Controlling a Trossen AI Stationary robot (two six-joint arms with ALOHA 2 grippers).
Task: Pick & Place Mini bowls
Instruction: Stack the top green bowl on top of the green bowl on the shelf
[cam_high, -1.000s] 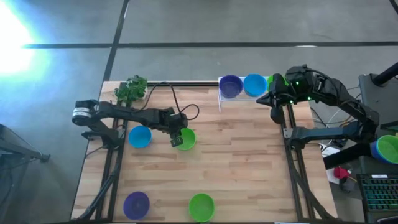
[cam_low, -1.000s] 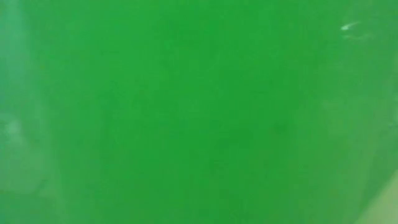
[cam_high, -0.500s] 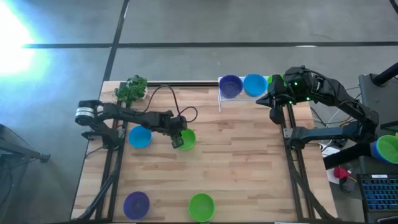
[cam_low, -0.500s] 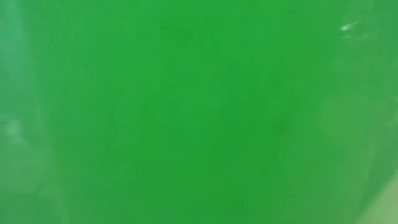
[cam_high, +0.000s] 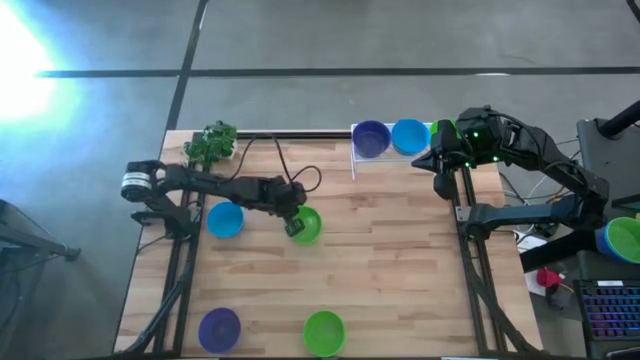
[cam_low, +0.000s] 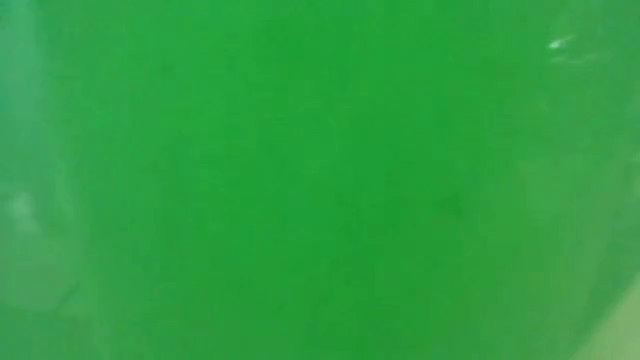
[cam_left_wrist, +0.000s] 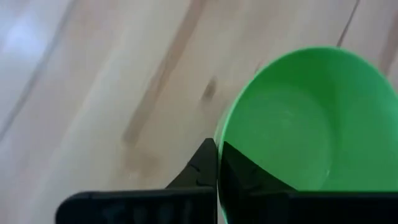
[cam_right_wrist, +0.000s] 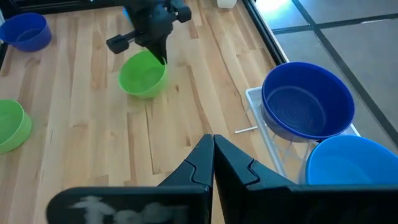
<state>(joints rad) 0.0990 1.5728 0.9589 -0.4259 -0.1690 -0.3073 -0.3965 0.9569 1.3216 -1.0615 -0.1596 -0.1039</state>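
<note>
Left hand (cam_high: 295, 226) pinched the near rim of a green bowl (cam_high: 307, 225) sitting mouth-up, round with no long axis, left of centre on the tabletop (cam_high: 400, 260). Right hand (cam_high: 437, 160), fingers pressed together, waited upper right beside racked bowls (cam_high: 390, 137).

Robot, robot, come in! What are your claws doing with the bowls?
Left gripper shut on green bowl rim, mid-table. Right gripper shut, empty, beside the rack. Nothing in the way.
</note>
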